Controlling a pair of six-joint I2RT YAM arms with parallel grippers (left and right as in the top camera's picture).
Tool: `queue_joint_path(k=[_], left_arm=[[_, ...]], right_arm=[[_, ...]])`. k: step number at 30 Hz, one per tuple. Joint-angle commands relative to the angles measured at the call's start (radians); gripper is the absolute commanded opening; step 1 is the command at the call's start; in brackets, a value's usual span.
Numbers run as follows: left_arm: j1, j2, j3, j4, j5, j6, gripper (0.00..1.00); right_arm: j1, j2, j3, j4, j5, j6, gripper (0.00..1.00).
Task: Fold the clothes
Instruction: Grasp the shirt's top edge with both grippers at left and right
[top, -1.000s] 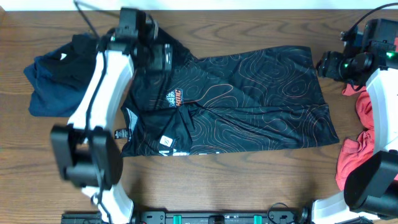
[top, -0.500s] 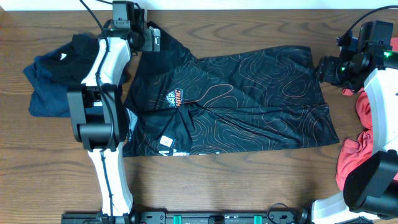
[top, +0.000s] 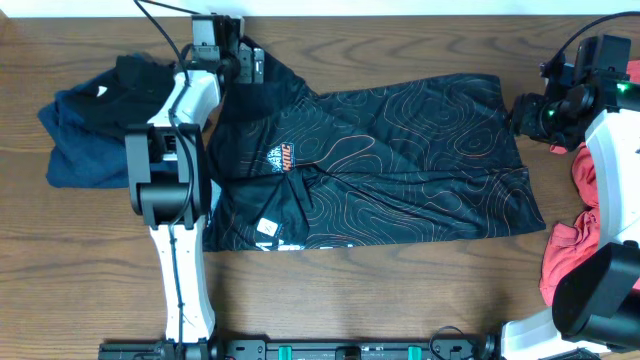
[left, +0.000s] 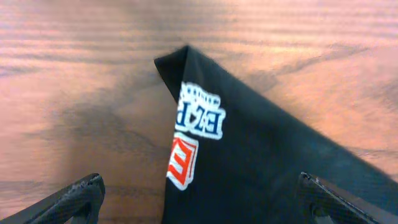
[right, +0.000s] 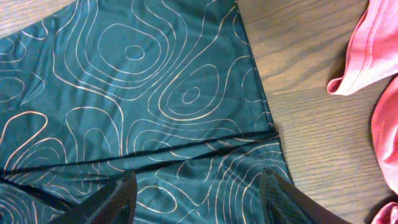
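Where the black jersey (top: 420, 160) spreads, orange logo (top: 283, 157), white lettering (left: 200, 115) blurred.

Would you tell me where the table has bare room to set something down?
Bare table runs along the front, below the black jersey, and in a strip between it and the coral-red garment. Centre and left, by the navy pile, are crowded.

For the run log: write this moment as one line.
jersey: spread out | left gripper: open over its corner | right gripper: open over its edge | coral-red garment: heaped right
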Motion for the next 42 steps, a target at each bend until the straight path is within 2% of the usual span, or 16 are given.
queue_joint_path(k=[1,5,8,10,12,14,15,21,30,42], left_arm=[[-0.001,0.043,0.021,0.006,0.023,0.008,1.00],[-0.009,0.049,0.020,0.003,0.071,0.000,0.92],[-0.023,0.049,0.020,-0.013,0.090,-0.014,0.75],[-0.032,0.049,0.020,-0.040,0.115,-0.013,0.58],[-0.041,0.049,0.020,-0.084,0.119,-0.013,0.35],[-0.045,0.047,0.020,-0.131,0.119,-0.014,0.19],[-0.045,0.045,0.020,-0.163,0.120,-0.019,0.07],[-0.043,-0.009,0.020,-0.295,0.124,-0.105,0.06],[-0.044,-0.193,0.020,-0.414,0.152,-0.107,0.06],[-0.044,-0.216,0.020,-0.507,0.152,-0.130,0.06]], right_arm=[[0.019,-0.004,0.017,-0.001,0.000,0.004,0.61],[0.029,-0.004,0.017,0.003,0.000,0.008,0.61],[0.037,-0.004,0.016,0.007,0.003,0.019,0.61],[0.040,-0.004,0.016,0.010,0.003,0.019,0.61],[0.042,-0.004,0.017,0.015,0.003,0.019,0.61],[0.042,-0.004,0.017,0.026,0.004,0.019,0.61],[0.042,-0.004,0.017,0.037,0.004,0.018,0.63],[0.042,0.000,0.017,0.108,0.029,0.018,0.67],[0.042,0.144,0.017,0.284,0.060,-0.002,0.75],[0.045,0.494,0.022,0.826,0.031,-0.053,0.81]])
